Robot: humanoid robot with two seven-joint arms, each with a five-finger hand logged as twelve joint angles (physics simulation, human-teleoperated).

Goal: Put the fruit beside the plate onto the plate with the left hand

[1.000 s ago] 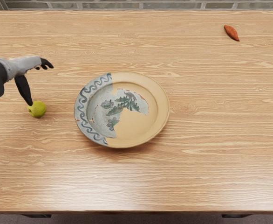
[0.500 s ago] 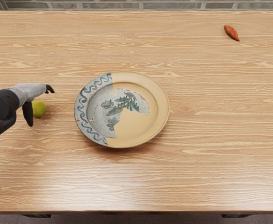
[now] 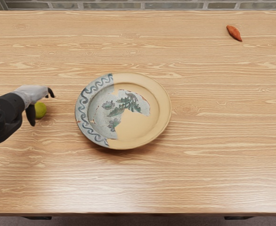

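We see the left robot hand [image 3: 33, 95] coming in from the left edge of the tabletop [image 3: 199, 165], about halfway between the near and far edges. Its dark forearm gives way to a pale grey palm with black fingers [image 3: 30, 116]. One of them points down toward the near edge, and another tip reaches out to the right, toward the plate. The robot hand is spread wide and holds nothing.

The fruit [image 3: 41, 110], small, round and yellow-green, lies on the tabletop just beside that downward finger, on its right. Its left part is hidden behind the robot hand. We cannot tell whether the finger touches the fruit or only stands close against it. The rest of the robot hand sits just above the fruit in the picture.

The plate [image 3: 165, 112] rests flat near the middle of the tabletop, to the right of the fruit and apart from it, with bare wood between them. Its left part is grey-blue with a wavy border and a leafy green motif, and the rest is ochre.

A small orange-red piece [image 3: 233, 32] lies near the far right corner, well apart from everything else.
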